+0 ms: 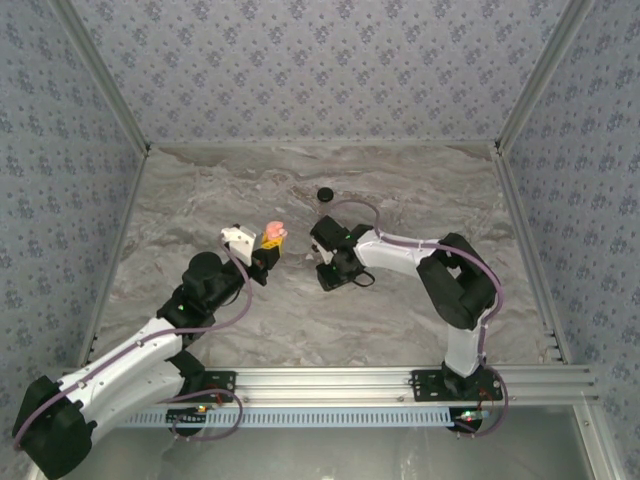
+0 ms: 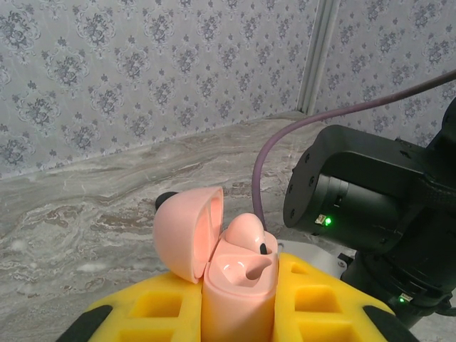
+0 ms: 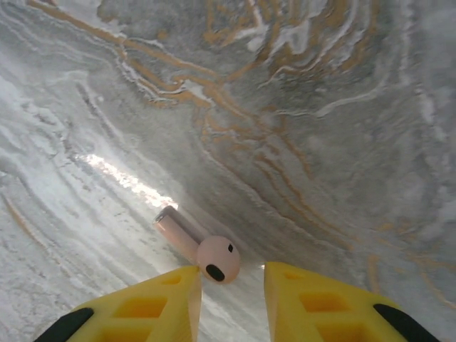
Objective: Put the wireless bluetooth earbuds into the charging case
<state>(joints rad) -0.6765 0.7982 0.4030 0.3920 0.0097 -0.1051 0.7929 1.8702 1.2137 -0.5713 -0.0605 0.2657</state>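
Over marble bench (image 1: 420,190), left hand (image 2: 239,285) clamps open case (image 2: 187,231), one earbud (image 2: 246,231) seated; right wrist view shows second earbud (image 3: 216,258) lying by the parted right hand (image 3: 231,274)

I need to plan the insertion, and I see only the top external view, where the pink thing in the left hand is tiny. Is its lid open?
Observer: Yes. In the left wrist view the charging case, clamped in the left hand, has its lid swung open sideways.
Operator: Is any earbud inside?
Observer: One pink earbud seems seated; the well beside it is empty.
Operator: And the other earbud?
Observer: In the right wrist view the second earbud lies on the table between the parted fingers of the right hand, apparently not gripped.
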